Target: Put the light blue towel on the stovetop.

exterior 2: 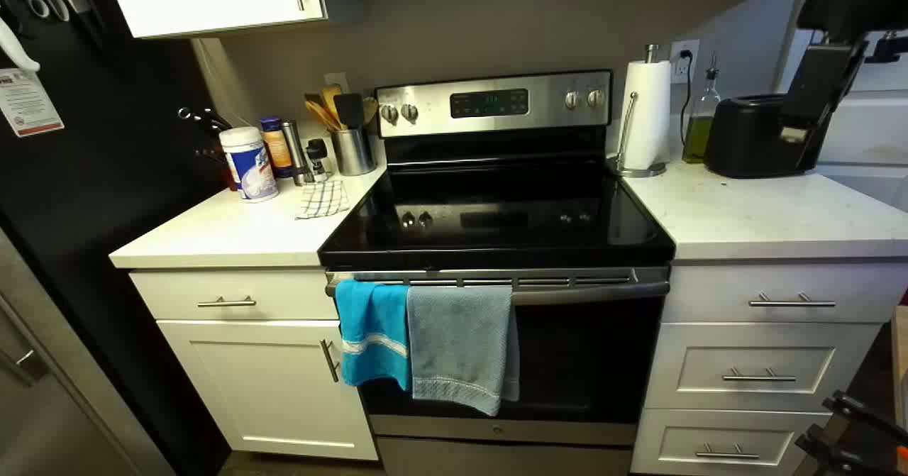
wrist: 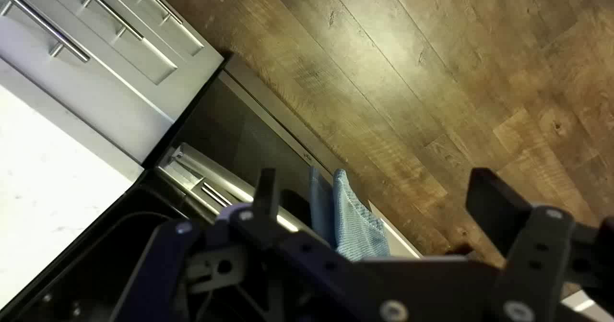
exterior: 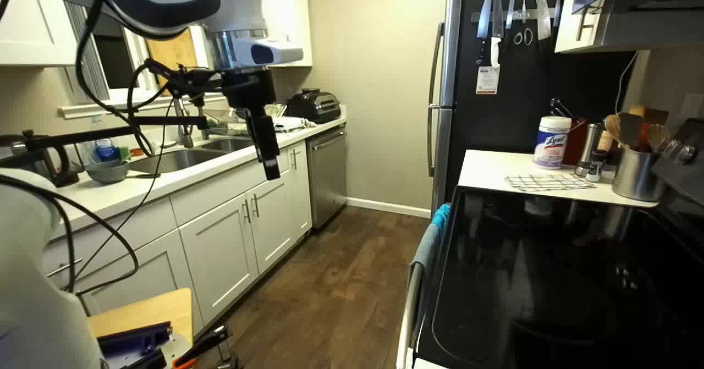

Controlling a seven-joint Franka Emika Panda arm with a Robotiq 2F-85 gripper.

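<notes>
The light blue towel (exterior 2: 461,348), greyish in tone, hangs over the oven door handle (exterior 2: 592,292). It also shows in an exterior view edge-on (exterior: 427,248) and in the wrist view (wrist: 357,226), partly hidden by the gripper. The black glass stovetop (exterior 2: 496,231) is above it and shows in an exterior view (exterior: 539,281) too. My gripper (wrist: 373,175) is open, with nothing between its fingers. In an exterior view it hangs in the air on the sink side (exterior: 271,171); it also shows at the upper right of an exterior view (exterior 2: 794,135). It is apart from the towel.
A bright blue towel (exterior 2: 374,334) with a white stripe hangs beside the light blue one. A wipes canister (exterior 2: 248,167) and utensil holder (exterior 2: 353,152) stand left of the stove. A paper towel roll (exterior 2: 647,114) and black toaster (exterior 2: 745,135) stand right.
</notes>
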